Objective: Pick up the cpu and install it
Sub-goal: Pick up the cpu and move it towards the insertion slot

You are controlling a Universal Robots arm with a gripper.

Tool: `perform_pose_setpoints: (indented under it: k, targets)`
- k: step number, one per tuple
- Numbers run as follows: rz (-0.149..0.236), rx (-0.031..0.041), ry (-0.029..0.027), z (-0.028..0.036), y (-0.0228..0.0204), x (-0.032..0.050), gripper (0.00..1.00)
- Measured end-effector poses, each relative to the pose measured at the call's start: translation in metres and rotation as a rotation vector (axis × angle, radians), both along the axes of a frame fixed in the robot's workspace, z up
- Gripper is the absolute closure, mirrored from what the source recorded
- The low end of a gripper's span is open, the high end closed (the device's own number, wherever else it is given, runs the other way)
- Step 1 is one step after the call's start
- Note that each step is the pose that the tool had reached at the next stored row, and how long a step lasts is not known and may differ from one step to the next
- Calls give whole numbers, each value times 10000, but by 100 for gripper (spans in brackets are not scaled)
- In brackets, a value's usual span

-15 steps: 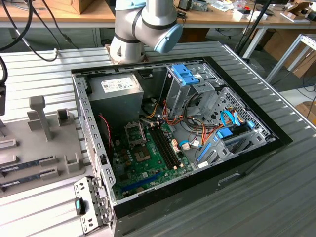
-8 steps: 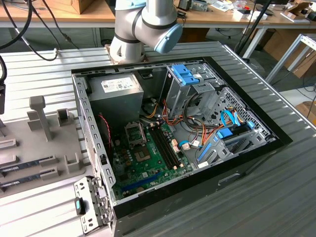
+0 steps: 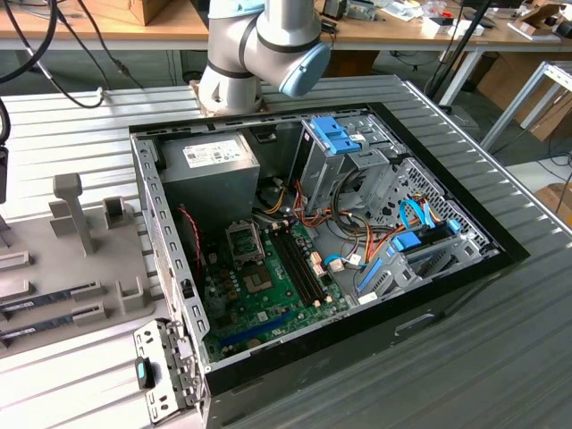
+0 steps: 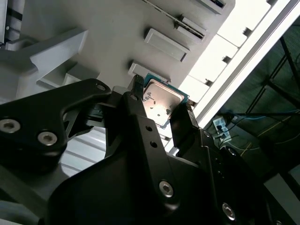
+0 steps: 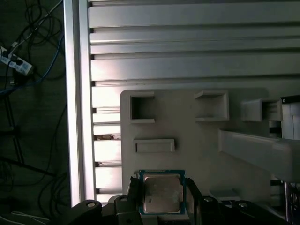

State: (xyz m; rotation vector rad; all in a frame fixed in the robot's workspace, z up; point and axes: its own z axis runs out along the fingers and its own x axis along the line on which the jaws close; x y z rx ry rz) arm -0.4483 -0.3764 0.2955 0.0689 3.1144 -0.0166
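The cpu point(image 4: 162, 100) point(image 5: 161, 191) is a small square chip with a pale silvery top and a thin green rim. It sits between the two black fingers of my gripper point(image 4: 159, 104) point(image 5: 162, 194), which press against its opposite edges in both wrist views. Chip and gripper hover over the edge of a grey fixture tray point(image 5: 197, 150) point(image 4: 117, 37); whether the chip still touches the tray I cannot tell. In the exterior view, the open computer case point(image 3: 429, 308) holds the green motherboard point(image 3: 268, 299), with its dark square socket point(image 3: 243, 239) near the power supply box point(image 3: 210, 165).
The grey tray point(image 3: 98, 259) lies at the exterior view's left, with upright posts, pockets and long thin memory sticks point(image 3: 54, 299). A ribbed metal table point(image 3: 500, 357) surrounds the case. Drive cages with blue clips point(image 3: 344, 138) and loose cables point(image 3: 357, 241) crowd the case's far side.
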Motion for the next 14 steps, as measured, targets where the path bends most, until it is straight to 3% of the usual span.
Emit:
perform_pose_setpoints:
  k: [14]
  targets:
    - [0,62,0,54,0,1,53]
